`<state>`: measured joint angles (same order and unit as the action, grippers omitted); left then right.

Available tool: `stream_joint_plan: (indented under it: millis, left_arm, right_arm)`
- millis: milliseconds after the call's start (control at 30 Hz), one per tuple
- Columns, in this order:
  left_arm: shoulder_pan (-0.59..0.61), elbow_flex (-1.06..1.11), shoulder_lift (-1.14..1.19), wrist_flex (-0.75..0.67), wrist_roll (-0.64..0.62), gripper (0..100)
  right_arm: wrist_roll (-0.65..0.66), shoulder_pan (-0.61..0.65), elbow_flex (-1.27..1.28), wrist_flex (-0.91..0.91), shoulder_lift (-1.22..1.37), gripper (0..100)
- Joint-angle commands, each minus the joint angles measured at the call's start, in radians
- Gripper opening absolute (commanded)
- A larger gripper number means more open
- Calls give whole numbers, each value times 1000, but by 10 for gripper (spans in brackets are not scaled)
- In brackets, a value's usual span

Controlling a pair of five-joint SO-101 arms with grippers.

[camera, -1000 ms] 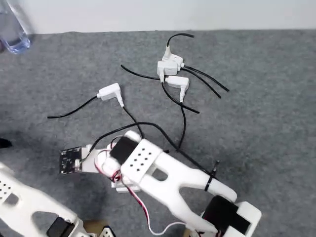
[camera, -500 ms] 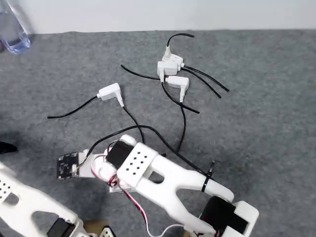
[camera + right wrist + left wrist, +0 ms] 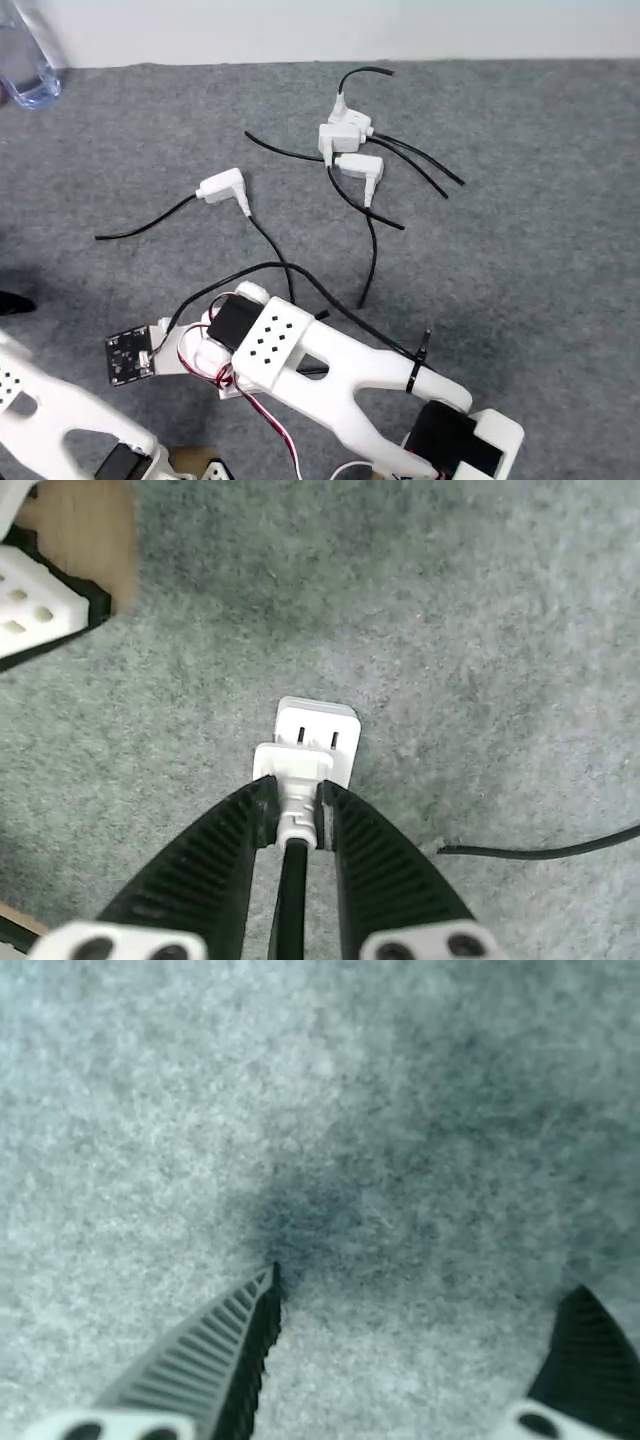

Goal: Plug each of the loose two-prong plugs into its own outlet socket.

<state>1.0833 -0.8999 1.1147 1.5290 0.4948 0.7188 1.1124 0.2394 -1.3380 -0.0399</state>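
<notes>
Table of grey felt (image 3: 520, 250) meets white wall (image 3: 300, 30) at frame top; right gripper (image 3: 297, 792) clamps white two-prong plug (image 3: 293, 764); left gripper (image 3: 428, 1282) spread apart.

White printed-plastic arm shell (image 3: 340, 360), grid of small square holes on top. Black boxy servo motor (image 3: 232, 318). Red and white wire loops (image 3: 200, 355). Black cable tie (image 3: 418, 368). Small dark circuit board (image 3: 128, 355). Black ribbed fingers (image 3: 195, 865).

loose white plug (image 3: 360, 166) on grey mat (image 3: 520, 260)
</notes>
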Motion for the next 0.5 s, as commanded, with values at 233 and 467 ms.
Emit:
stream_joint_plan:
  millis: [233,467]
  left_arm:
    - [17,16,114,-61,14,411]
    - [26,19,114,-61,43,411]
  right_arm:
    - [58,-12,-129,5,116,9]
    - [63,-25,-259,-77,179,9]
